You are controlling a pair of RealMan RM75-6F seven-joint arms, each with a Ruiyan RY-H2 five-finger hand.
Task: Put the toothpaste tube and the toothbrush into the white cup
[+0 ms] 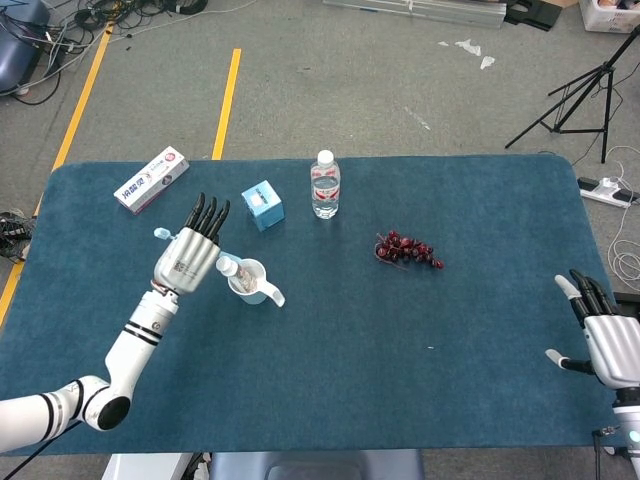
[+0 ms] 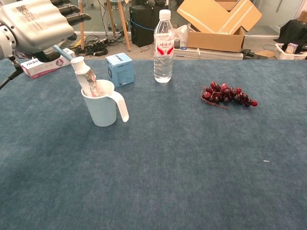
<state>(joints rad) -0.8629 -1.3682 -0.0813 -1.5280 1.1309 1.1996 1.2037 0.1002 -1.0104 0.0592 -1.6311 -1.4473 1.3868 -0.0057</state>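
Left robot hand (image 1: 187,262) holding toothbrush (image 1: 161,233) beside cup (image 1: 249,281); nearby: blue box (image 1: 263,205), bottle (image 1: 324,185), grapes (image 1: 406,249); right robot hand (image 1: 610,345) open, empty.

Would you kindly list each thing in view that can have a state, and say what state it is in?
toothpaste tube: upright in the white cup, cap on
toothbrush: held by the left hand, not in the cup
white cup: upright
water bottle: upright, capped
left hand: holding the toothbrush
right hand: fingers apart, holding nothing

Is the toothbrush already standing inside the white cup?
No, the left hand holds the toothbrush above the white cup, which contains only the toothpaste tube.
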